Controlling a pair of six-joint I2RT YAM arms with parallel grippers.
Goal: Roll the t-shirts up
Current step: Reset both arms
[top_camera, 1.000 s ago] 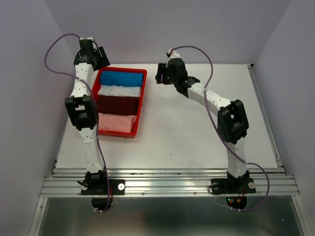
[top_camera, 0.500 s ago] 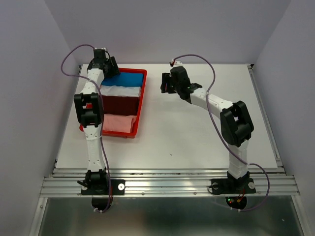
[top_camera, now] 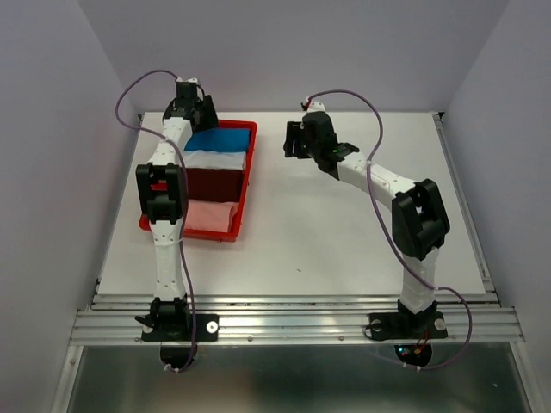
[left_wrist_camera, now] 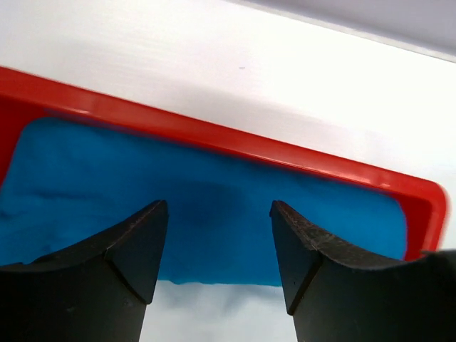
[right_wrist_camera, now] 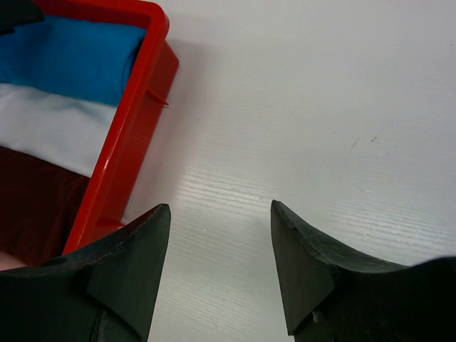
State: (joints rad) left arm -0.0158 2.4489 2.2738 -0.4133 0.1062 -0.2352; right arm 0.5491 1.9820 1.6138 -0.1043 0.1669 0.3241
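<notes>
Left gripper (left_wrist_camera: pixel 217 214) hung over the folded blue t-shirt (top_camera: pixel 222 138) in the red bin (top_camera: pixel 250 176), and right gripper (right_wrist_camera: pixel 221 214) hung over bare table just beside the bin.

The bin sat on the left part of the white table (top_camera: pixel 344 232) and held four folded t-shirts in a row: the blue one at the far end, then a white t-shirt (top_camera: pixel 215 160), a dark red t-shirt (top_camera: pixel 211 182) and a pink t-shirt (top_camera: pixel 205 214) nearest the arm bases. The left gripper's jaws stood spread wide with nothing between them, and its wrist view showed blue cloth and the bin's far rim in the gap. The right gripper's jaws were likewise spread wide and empty above the tabletop, with the bin's far right corner at the left of its view.
</notes>
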